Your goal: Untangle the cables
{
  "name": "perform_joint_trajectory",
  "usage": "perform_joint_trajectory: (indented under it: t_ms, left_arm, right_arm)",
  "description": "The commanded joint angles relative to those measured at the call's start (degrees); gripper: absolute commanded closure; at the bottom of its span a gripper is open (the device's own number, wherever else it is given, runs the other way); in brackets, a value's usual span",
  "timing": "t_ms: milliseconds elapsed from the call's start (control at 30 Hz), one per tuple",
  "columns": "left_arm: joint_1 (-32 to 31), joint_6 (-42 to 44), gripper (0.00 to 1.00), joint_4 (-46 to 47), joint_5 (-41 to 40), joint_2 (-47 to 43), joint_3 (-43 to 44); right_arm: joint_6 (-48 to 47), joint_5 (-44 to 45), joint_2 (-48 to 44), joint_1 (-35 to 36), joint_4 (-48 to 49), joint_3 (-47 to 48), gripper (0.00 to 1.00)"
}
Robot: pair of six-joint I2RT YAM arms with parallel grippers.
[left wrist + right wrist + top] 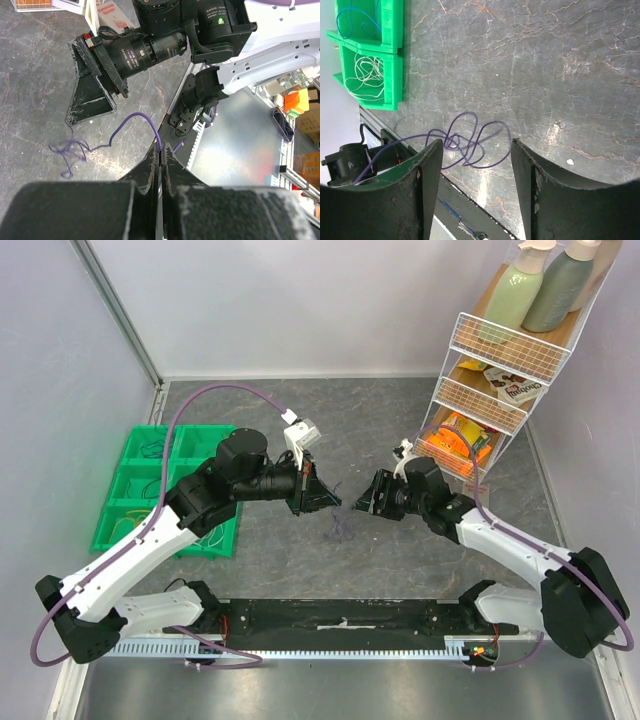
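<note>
The left end effector (161, 150) is clamped on one end of the purple cable (131, 120), whose knot hangs in the air at centre of the top view. The right end effector (476, 146) hovers beside the knot, fingers apart. The likely next move is for it to pinch a loop and draw it away.

The thin purple wire (134, 114) disappears between the closed fingers of the left hand (161, 147). From above, its loops are too small to trace, and the left arm (200, 502) covers part of the green plastic compartment tray (135, 432).
</note>
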Motion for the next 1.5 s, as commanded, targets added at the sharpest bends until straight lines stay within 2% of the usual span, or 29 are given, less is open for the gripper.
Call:
perform_joint_trajectory:
  t_ms: [0, 233, 367, 500, 633, 767, 933, 1100, 1267, 1400, 1467]
  left_arm:
    - [-0.2, -0.1, 0.98, 2.5, 2.2, 0.3, 1.0]
    - [-0.2, -0.6, 0.98, 2.7, 2.4, 0.0, 0.3]
    - [-0.2, -0.5, 0.98, 2.7, 2.4, 0.2, 0.1]
    - [-0.2, -0.3, 0.98, 3.5, 2.7, 1.1, 0.1]
    - [-0.2, -0.2, 0.98, 4.4, 3.9, 2.4, 0.2]
    - [-0.2, 0.5, 0.98, 4.0, 3.7, 2.3, 0.5]
    - [-0.2, 0.8, 0.98, 3.4, 3.5, 1.8, 0.3]
    - [-0.2, 0.7, 0.98, 3.4, 3.6, 1.5, -0.1]
    - [-0.3, 1.1, 0.98, 2.9, 3.1, 1.0, 0.0]
    - [-0.2, 1.5, 0.98, 2.9, 2.4, 1.0, -0.3]
    - [-0.2, 1.5, 0.99, 2.9, 2.5, 1.3, -0.3]
  right_arm:
    - [3.3, -1.6, -1.4, 0.1, -0.4, -0.1, 0.36]
    - [19.3, -6.5, 1.8, 0.2, 11.9, -5.0, 0.43]
    - [21.6, -2.6, -0.4, 0.4, 8.7, -5.4, 0.42]
    - [14.6, 1.1, -2.0, 0.5, 4.6, -3.3, 0.38]
    - [-2.5, -4.1, 0.7, 0.3, 5.8, -0.4, 0.38]
    - [-10.5, -6.8, 1.0, 0.2, 8.4, -2.4, 0.42]
    - [-13.3, -15.4, 2.1, 0.3, 15.9, -5.4, 0.43]
    - [-18.3, -17.7, 5.2, 0.3, 18.6, -6.3, 0.44]
    - [-15.9, -21.4, 6.8, 0.3, 22.6, -8.6, 0.53]
    - [-15.7, -22.4, 4.6, 0.3, 22.3, -10.7, 0.57]
    - [-17.0, -22.2, 2.6, 0.3, 20.0, -10.5, 0.55]
